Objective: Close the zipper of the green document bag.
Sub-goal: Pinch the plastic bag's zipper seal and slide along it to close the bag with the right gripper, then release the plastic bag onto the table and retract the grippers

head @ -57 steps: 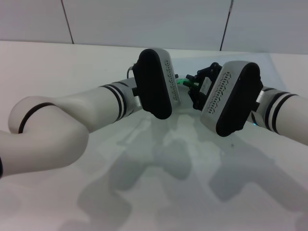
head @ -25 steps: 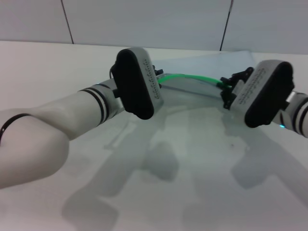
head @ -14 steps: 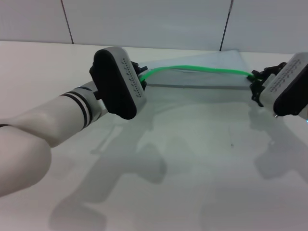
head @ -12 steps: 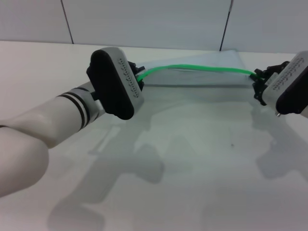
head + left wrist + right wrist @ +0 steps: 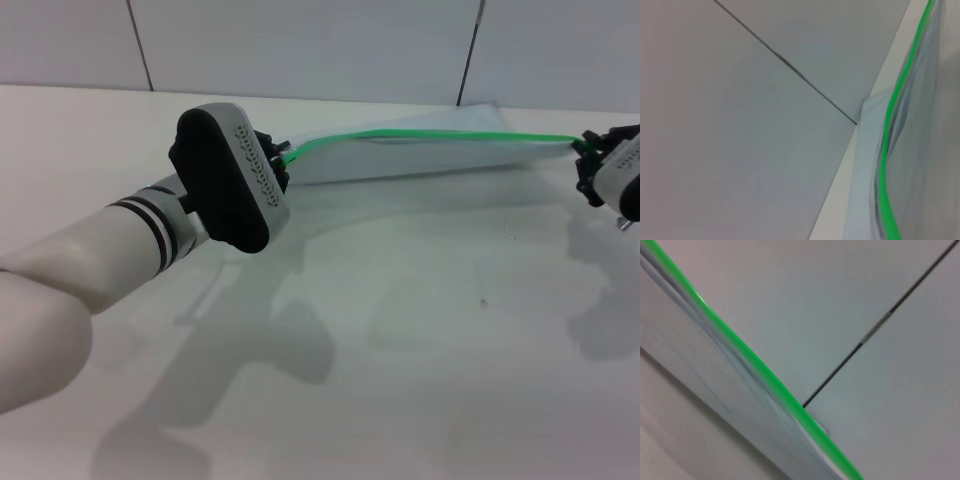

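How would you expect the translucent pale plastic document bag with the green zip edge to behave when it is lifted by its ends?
The translucent pale plastic document bag is probably floppy: its green zip edge bows between the left end effector and right end effector. Likely light, possibly slippery.

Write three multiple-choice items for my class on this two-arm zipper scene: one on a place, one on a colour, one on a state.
1. Where is the right tool?
A. At the zipper's right end
B. Beside the left tool
C. Flat on the table near the camera

2. What colour is the zipper?
A. Red
B. Bright green
C. Black

3. How does the green document bag sit?
A. Folded into a small square
B. Crumpled into a ball
C. Its zipper edge is lifted off the table between the two tools

Answers:
1 A, the head view shows it at the strip's right end, far from the left tool.
2 B, all three views show a bright green strip.
3 C, the edge spans from one tool to the other above the table.
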Controlling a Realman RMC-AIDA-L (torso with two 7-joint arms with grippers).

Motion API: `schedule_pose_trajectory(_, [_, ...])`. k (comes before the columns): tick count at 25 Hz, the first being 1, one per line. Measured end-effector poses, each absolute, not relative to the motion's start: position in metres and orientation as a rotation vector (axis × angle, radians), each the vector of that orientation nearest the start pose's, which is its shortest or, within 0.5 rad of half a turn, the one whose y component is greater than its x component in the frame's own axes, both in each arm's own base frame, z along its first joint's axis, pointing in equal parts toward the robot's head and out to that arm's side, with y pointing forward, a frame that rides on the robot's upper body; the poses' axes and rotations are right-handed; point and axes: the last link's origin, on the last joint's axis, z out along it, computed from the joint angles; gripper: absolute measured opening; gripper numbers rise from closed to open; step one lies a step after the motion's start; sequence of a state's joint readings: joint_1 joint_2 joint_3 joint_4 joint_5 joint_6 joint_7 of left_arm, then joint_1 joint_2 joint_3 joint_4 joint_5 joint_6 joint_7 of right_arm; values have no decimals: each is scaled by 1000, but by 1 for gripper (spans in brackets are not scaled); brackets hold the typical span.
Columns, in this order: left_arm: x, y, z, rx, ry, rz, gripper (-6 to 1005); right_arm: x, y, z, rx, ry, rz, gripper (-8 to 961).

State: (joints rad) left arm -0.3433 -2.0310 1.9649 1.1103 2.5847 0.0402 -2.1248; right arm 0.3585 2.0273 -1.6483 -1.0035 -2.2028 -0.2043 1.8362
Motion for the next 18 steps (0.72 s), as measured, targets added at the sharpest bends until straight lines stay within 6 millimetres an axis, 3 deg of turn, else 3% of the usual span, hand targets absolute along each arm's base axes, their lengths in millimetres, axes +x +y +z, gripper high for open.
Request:
schedule_pose_trajectory(15, [-204,382,-52,-2103,209,85,58,266,402,-2,-2014,165,-121,80])
schedule_pose_trajectory(18, [-203,384,-48,-2086,194,70,78,265,400,-1,-1953,156,-99,179])
